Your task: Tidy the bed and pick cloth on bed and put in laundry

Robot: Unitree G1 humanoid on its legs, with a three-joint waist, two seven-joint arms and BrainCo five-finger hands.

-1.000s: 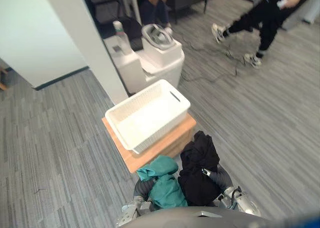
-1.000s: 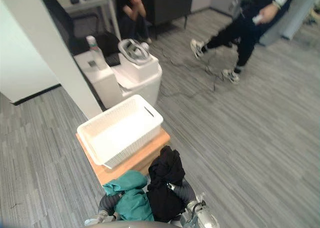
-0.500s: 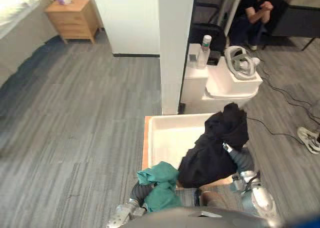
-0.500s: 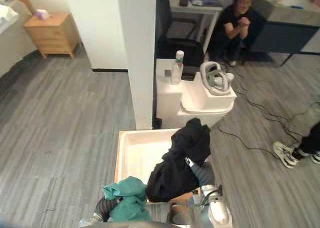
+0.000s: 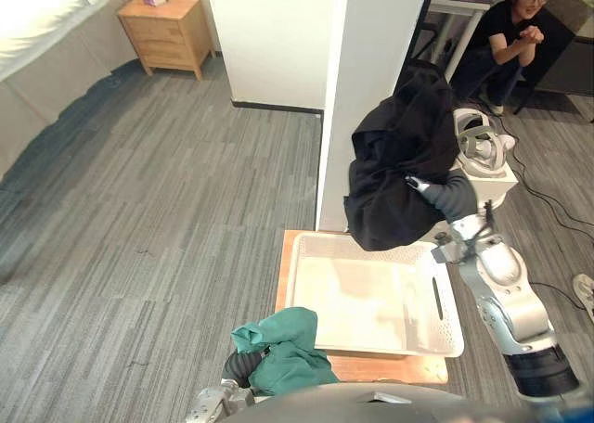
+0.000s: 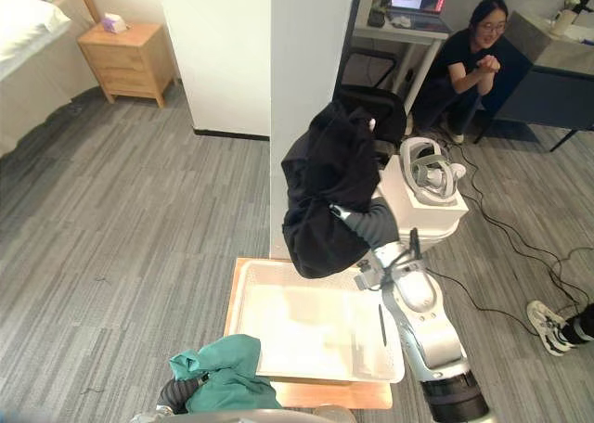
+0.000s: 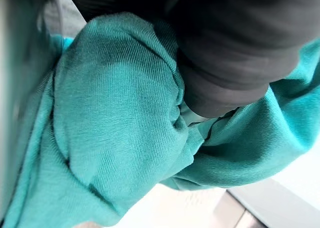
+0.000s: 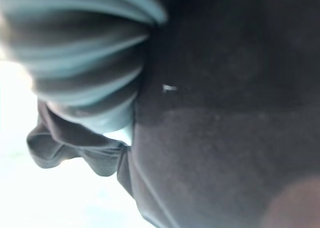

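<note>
At the wooden table's near left corner, the left hand is sitting buried under a teal cloth that is draping over it, just beside the white basket; its grip cannot be told. The basket is sitting on the table. Above the basket's far right edge, a black cloth is hanging from the raised right hand, whose grip is likewise hidden in the folds.

Grey striped carpet around a white pillar, with a wooden nightstand beside the bed at far left and a person crouched by a desk behind.
</note>
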